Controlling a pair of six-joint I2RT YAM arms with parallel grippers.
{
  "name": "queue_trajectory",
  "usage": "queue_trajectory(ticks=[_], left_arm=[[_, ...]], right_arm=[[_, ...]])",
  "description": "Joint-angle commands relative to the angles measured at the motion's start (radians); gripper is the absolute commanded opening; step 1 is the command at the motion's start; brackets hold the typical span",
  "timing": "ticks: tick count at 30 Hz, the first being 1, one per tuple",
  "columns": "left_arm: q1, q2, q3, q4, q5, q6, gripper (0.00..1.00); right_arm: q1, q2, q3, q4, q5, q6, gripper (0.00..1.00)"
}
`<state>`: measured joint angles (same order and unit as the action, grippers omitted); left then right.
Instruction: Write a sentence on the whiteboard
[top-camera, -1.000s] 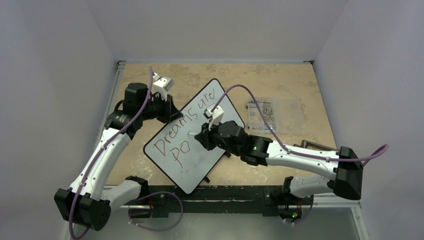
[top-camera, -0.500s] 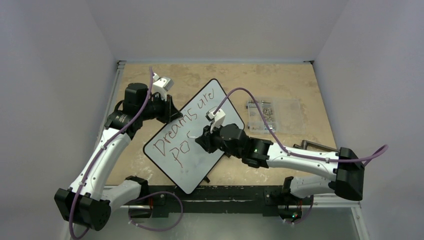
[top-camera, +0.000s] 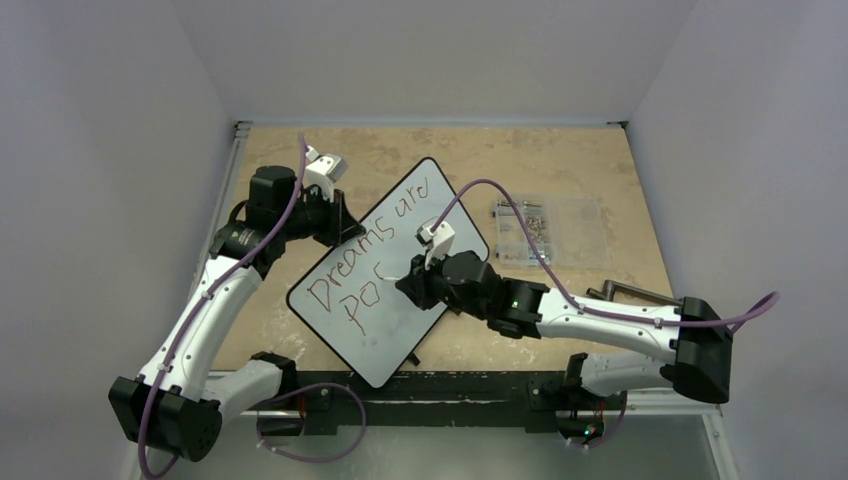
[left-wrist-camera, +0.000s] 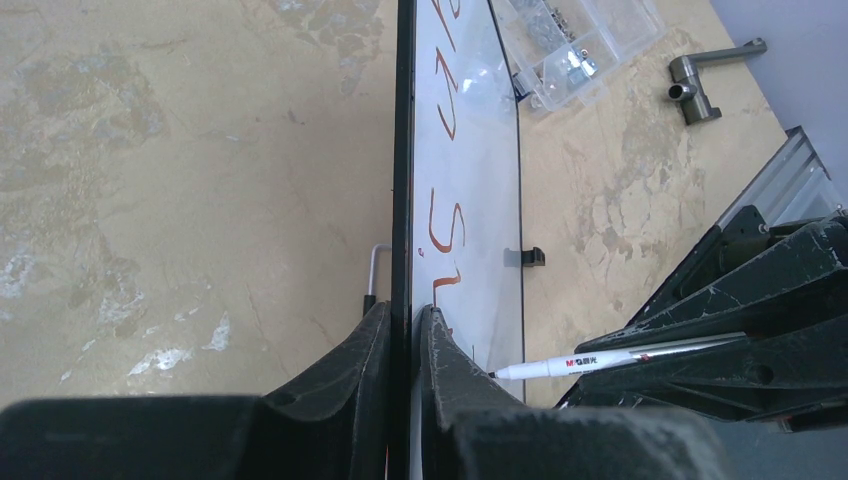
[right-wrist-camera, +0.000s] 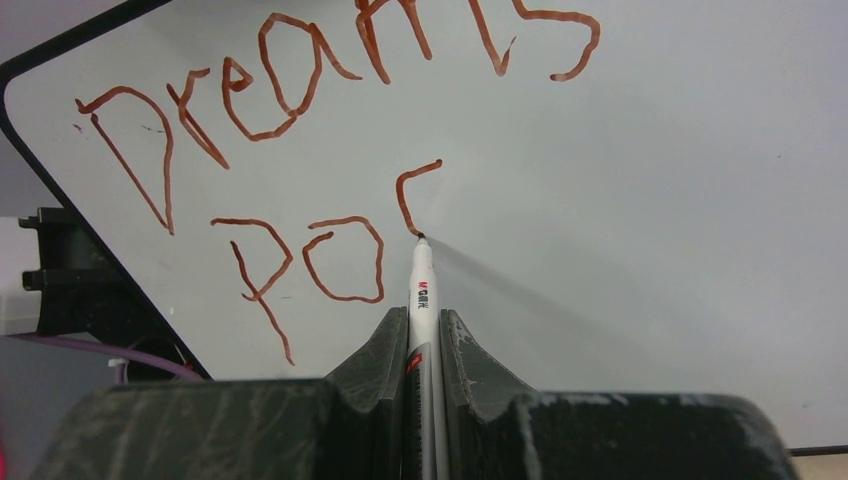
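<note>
To the right of the whiteboard (top-camera: 385, 335), a clear box (top-camera: 548, 228) of small parts lay on the table (top-camera: 560, 160), close beside the board. A metal bar (top-camera: 625, 292) lay nearer you, beside your right arm. That arm reached in from the right and crossed the board's right corner, so it stood between the top camera and that part of the surface.

The board sat left of the table's centre, turned on the diagonal, with its long axis running from near-left to far-right. It carried 2 lines of red writing along that axis: "Dreams are" by the far-left edge, and "Po" with 1 hooked stroke below it.

Your left gripper (left-wrist-camera: 404, 312) was pinched on the board's far-left rim. Your right gripper (right-wrist-camera: 421, 315) was clamped on the marker (right-wrist-camera: 420, 285), whose tip touched the board at the foot of the hooked stroke.

From above, you could barely see the marker. The left wrist camera saw the board edge-on, so the letters were squeezed thin. The box's contents were too small to tell.
</note>
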<state>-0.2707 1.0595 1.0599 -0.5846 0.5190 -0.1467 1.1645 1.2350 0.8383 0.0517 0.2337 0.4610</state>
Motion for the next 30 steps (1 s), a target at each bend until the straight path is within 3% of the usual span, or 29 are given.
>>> queue_trajectory(ticks=[1, 19, 30], left_arm=[[-0.002, -0.034, 0.017, 0.097, 0.005, 0.016, 0.00], [-0.002, -0.036, 0.017, 0.096, 0.004, 0.016, 0.00], [-0.002, -0.039, 0.017, 0.095, 0.003, 0.016, 0.00]], right_arm=[[-0.004, -0.012, -0.008, -0.049, 0.067, 0.002, 0.00], [-0.005, -0.022, -0.042, -0.109, 0.054, 0.006, 0.00], [-0.005, -0.006, -0.031, -0.088, -0.080, -0.083, 0.00]])
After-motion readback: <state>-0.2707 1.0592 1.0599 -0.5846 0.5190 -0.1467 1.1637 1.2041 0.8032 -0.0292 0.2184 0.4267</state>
